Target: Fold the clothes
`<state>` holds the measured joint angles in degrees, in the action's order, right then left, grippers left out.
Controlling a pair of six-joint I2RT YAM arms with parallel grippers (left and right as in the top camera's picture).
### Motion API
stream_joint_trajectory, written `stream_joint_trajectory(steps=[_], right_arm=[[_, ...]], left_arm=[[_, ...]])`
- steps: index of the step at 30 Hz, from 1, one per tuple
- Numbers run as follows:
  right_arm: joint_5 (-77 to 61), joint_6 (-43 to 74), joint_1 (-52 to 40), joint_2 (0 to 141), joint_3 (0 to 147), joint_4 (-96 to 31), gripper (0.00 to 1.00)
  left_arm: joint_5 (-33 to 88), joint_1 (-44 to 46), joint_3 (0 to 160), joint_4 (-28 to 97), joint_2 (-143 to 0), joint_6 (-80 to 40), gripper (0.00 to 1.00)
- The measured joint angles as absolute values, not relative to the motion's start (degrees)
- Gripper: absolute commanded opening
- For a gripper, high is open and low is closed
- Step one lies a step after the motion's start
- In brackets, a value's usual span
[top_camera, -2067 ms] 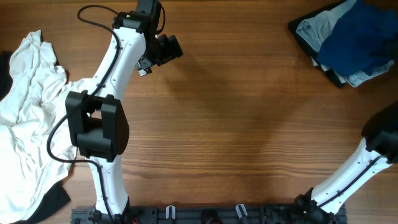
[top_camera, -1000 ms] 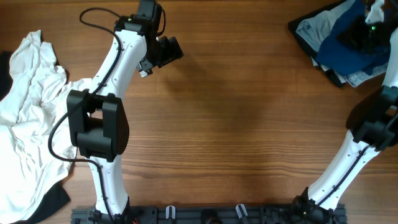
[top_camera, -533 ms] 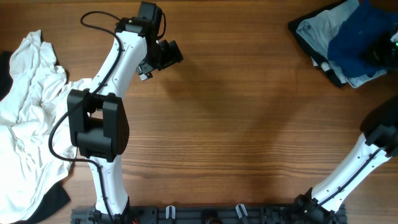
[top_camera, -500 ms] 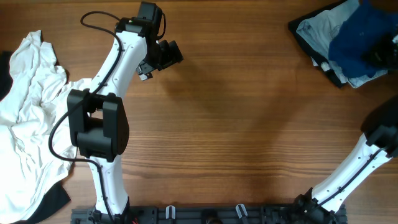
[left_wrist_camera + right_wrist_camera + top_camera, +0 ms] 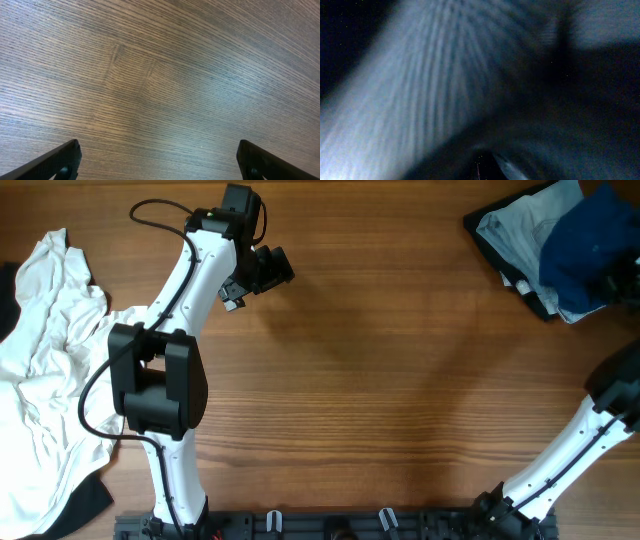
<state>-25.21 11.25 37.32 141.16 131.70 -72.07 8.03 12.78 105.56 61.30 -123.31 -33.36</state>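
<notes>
A pile of clothes lies at the table's far right corner, with a dark blue garment (image 5: pixel 585 240) on top of a pale grey-blue one (image 5: pixel 510 222). My right gripper (image 5: pixel 614 273) sits in that pile near the right edge, shut on the blue garment. In the right wrist view, blurred blue fabric (image 5: pixel 445 85) fills the frame and gathers at the jaws (image 5: pixel 480 170). A crumpled white garment (image 5: pixel 45 350) lies at the left edge. My left gripper (image 5: pixel 268 268) hovers open over bare wood at the upper left. Its fingertips (image 5: pixel 62 161) stand wide apart, with nothing between them.
A black cloth (image 5: pixel 85 502) pokes out under the white garment at the lower left. A black garment (image 5: pixel 478 230) edges the right pile. The wooden table (image 5: pixel 380 380) spans the middle. The left arm's elbow block (image 5: pixel 155 385) stands over the table's left part.
My right gripper has moved into the pile from the right edge, and the blue garment has bunched rightward. The left arm has barely moved.
</notes>
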Motion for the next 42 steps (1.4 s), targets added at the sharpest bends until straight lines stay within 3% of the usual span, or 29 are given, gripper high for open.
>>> stream_joint_trajectory(steps=[6, 23, 28, 33, 35, 38, 42], right_arm=[[-25.04, 11.29, 33.17, 143.72, 131.72, -69.45, 0.04], [-23.94, 11.9, 32.6, 142.93, 132.9, -72.71, 0.05], [-23.62, 11.7, 31.33, 133.8, 132.84, -74.74, 0.05], [-23.53, 11.44, 29.74, 118.24, 133.08, -74.72, 0.14], [-23.53, 11.46, 29.21, 113.84, 133.67, -74.17, 0.14], [-22.48, 11.81, 28.53, 110.13, 134.41, -73.32, 0.04], [-19.99, 12.1, 28.71, 112.4, 134.08, -74.19, 0.04]], left_arm=[[8.67, 12.78, 105.56, 61.3, -123.31, -33.36, 1.0], [8.88, 12.78, 105.56, 59.7, -123.31, -33.36, 1.0], [8.91, 12.78, 105.56, 59.64, -123.31, -33.36, 1.0], [8.91, 12.78, 105.56, 59.48, -123.31, -33.36, 1.0], [8.86, 12.78, 105.56, 59.48, -123.31, -33.36, 1.0], [8.38, 12.78, 105.56, 59.51, -123.31, -33.34, 1.0], [6.87, 12.78, 105.56, 59.51, -123.31, -33.34, 1.0]])
